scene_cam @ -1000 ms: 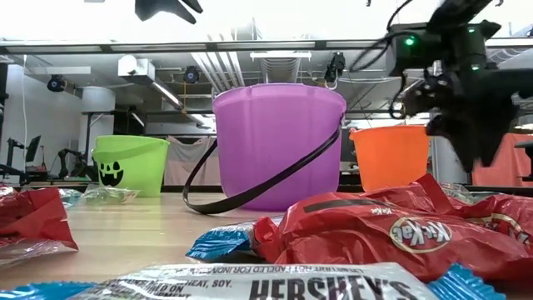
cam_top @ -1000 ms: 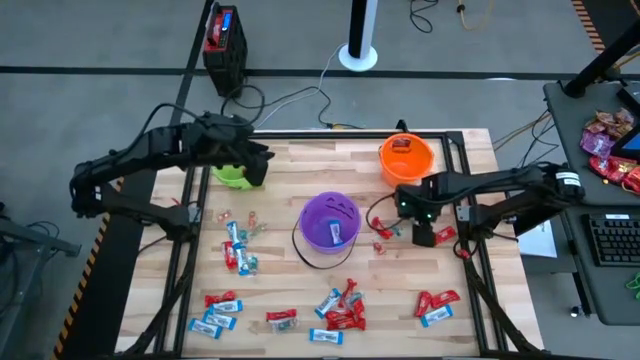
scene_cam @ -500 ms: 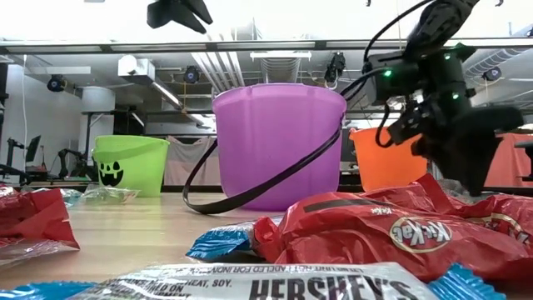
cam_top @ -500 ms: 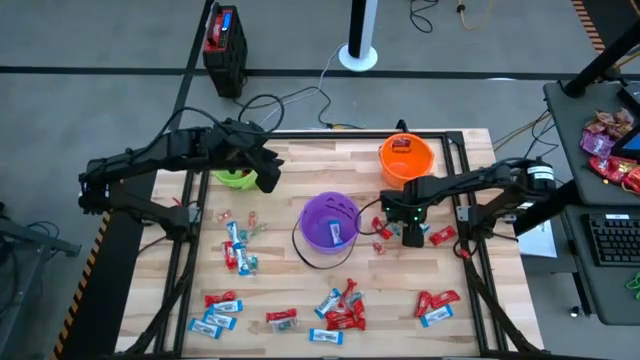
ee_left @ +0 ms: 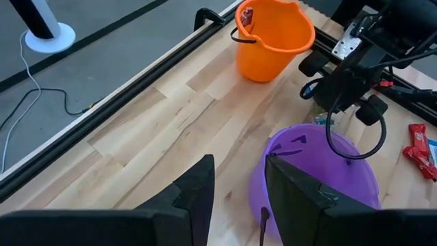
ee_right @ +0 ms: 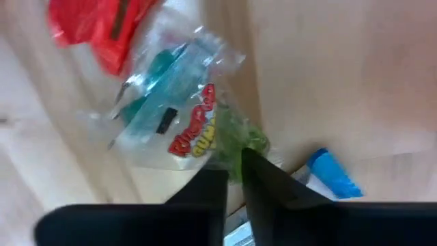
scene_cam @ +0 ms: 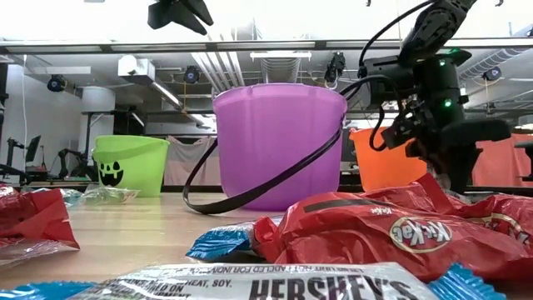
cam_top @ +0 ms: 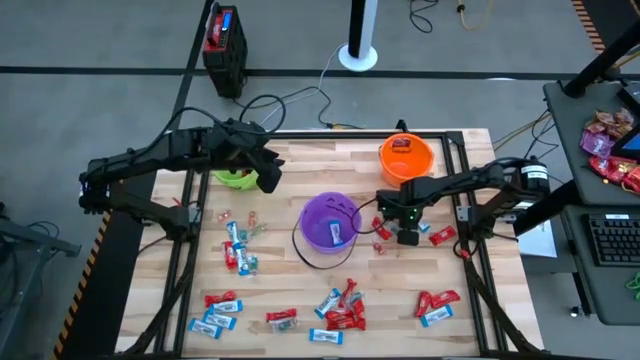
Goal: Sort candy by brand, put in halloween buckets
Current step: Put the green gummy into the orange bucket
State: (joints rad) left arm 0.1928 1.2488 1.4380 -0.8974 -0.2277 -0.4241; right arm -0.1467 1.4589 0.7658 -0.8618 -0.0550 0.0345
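Observation:
Three buckets stand on the wooden table: lime green (cam_top: 235, 177) at the far left, purple (cam_top: 330, 222) in the middle, orange (cam_top: 405, 157) at the far right. Candy in red, blue and clear wrappers lies scattered over the near half (cam_top: 340, 308). My right gripper (cam_top: 408, 237) points down at the table just right of the purple bucket, shut on a clear-wrapped candy (ee_right: 177, 116) with teal and green pieces inside. My left gripper (cam_top: 268, 180) hovers open and empty high over the table, beside the green bucket. My right gripper pinches the clear wrapper's end by the green piece (ee_right: 235, 147) between its two fingers. The fingers come from above, pointing down. Most of the rest of the candy lies on the table, with some in the purple and orange buckets.
A red candy (ee_right: 102, 20) and a blue one (ee_right: 328, 171) lie close to the held piece. The purple bucket's black handle (scene_cam: 250, 187) hangs down to the table. A black and red box (cam_top: 224, 40) stands on the floor beyond the far edge; a keyboard (cam_top: 610, 240) sits at the right.
My right gripper has sunk to the table and gone a little toward the purple bucket. My left gripper has shifted slightly toward the purple bucket and then kept still.

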